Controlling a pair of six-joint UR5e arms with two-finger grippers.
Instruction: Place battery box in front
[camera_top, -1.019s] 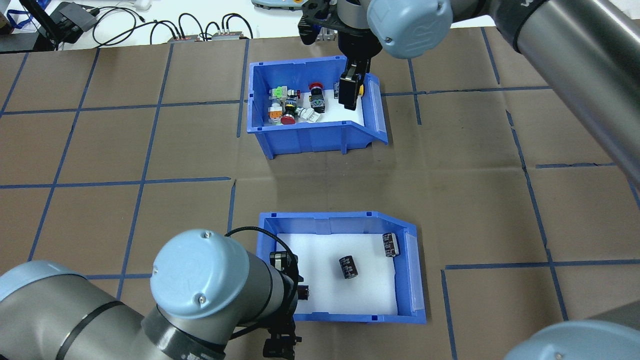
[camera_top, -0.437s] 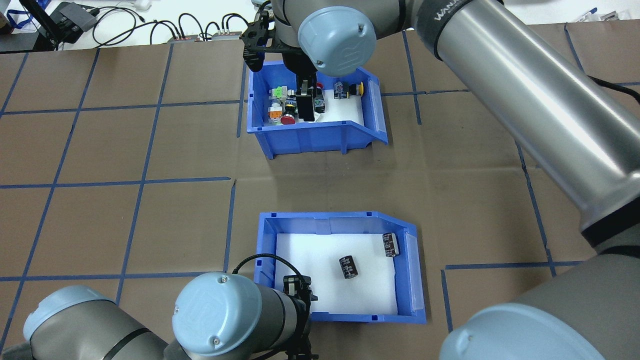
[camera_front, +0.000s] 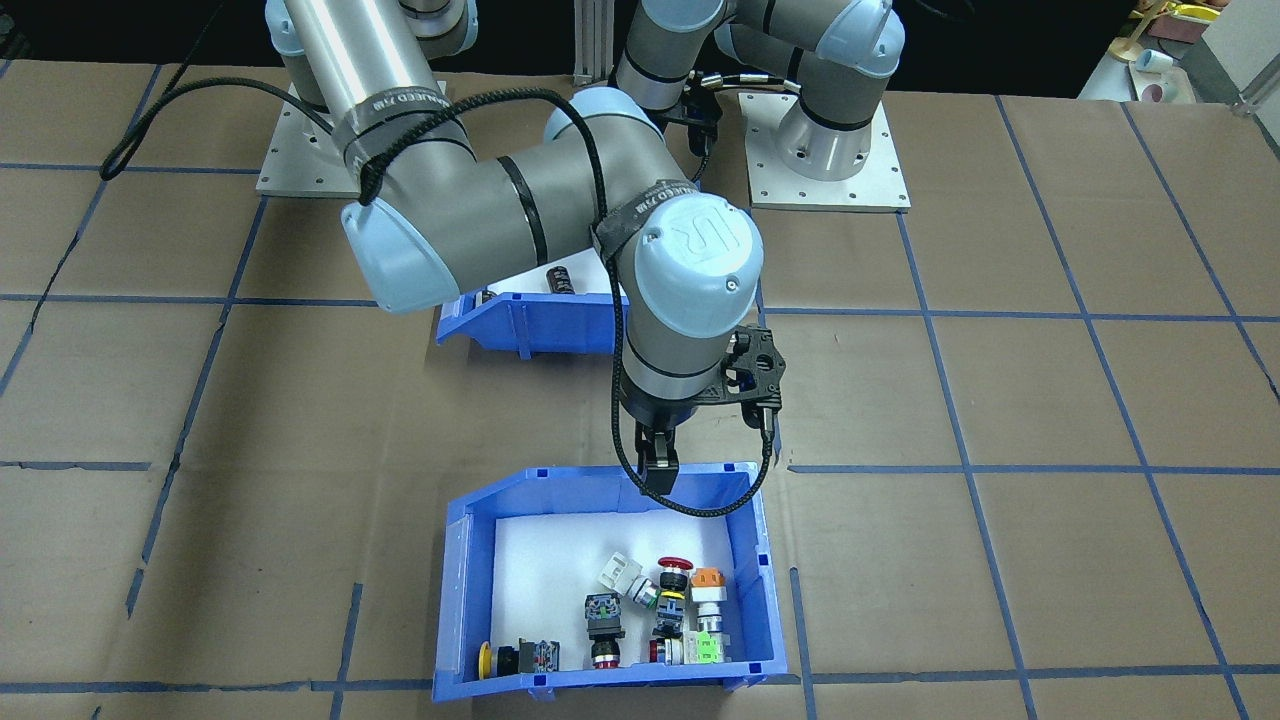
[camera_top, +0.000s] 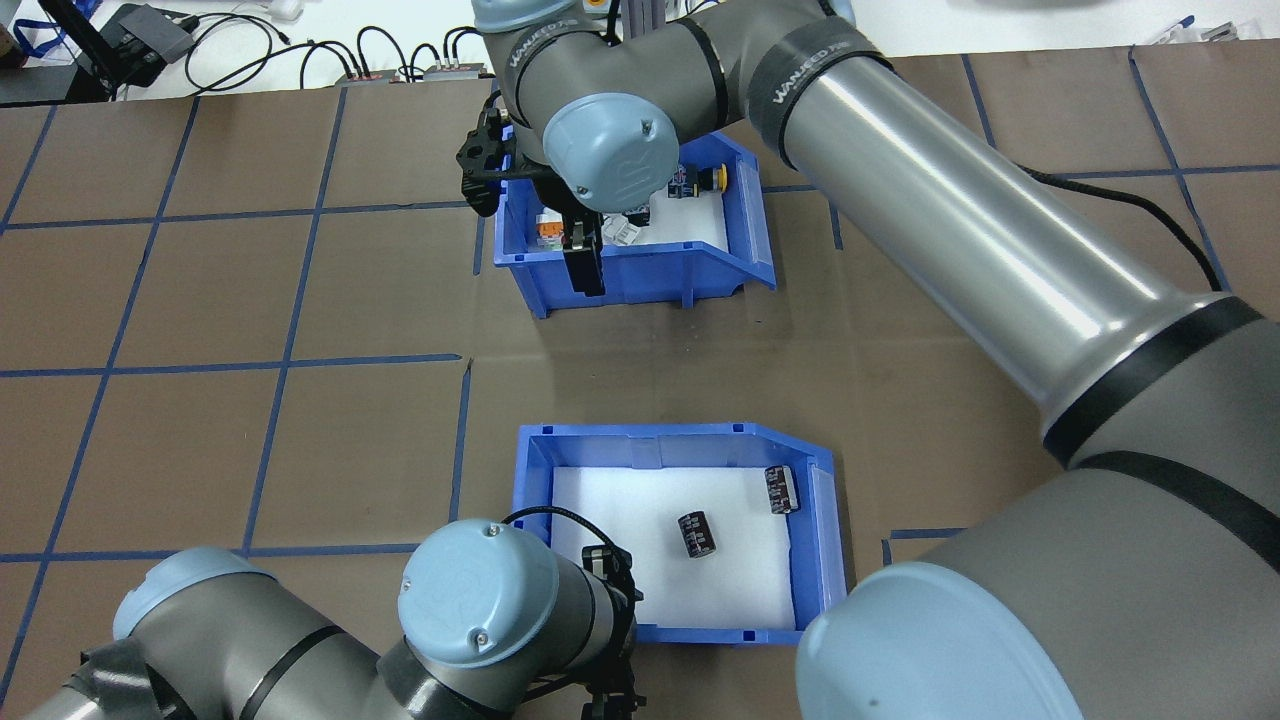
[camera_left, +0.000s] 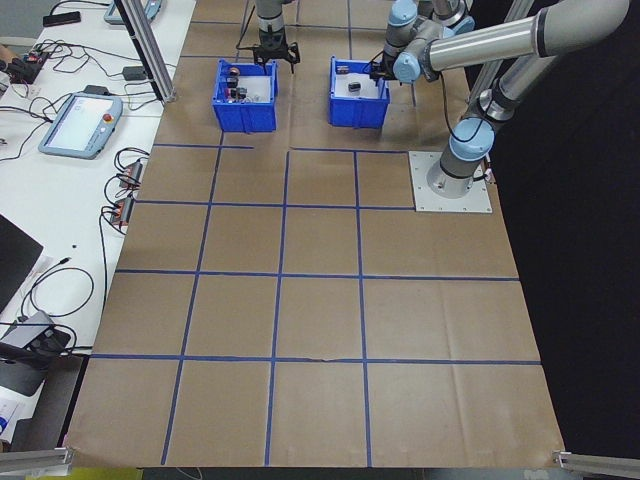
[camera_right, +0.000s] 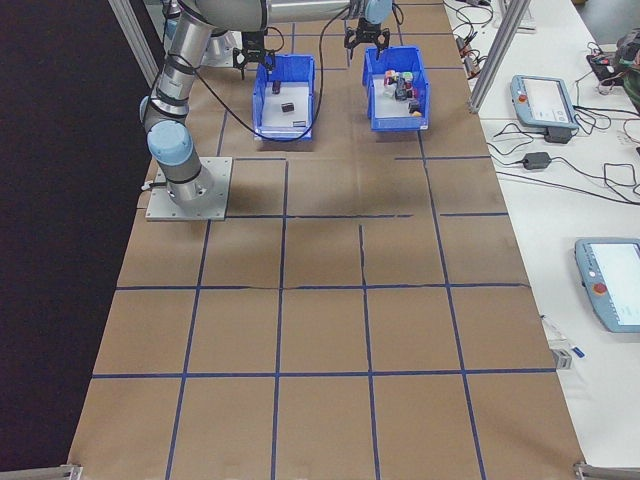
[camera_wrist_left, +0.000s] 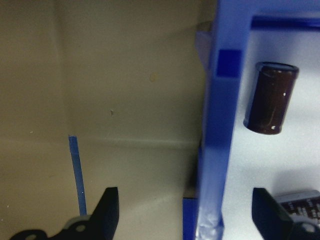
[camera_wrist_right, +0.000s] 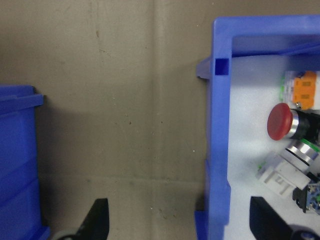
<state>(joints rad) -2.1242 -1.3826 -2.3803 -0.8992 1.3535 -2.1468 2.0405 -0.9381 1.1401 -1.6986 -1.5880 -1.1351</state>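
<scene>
Left wrist-mounted: battery box wall between parted fingers, one inside, one outside; box on table nearest robot. Pre-grasp step, likely. Next: lower, pinch wall. Right gripper, likewise spread, straddling switch bin wall.

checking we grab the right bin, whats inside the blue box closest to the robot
The battery box holds a white foam floor with two dark batteries lying on it. The left arm covers its near-left corner; the left wrist view shows another battery beside that wall.
</scene>
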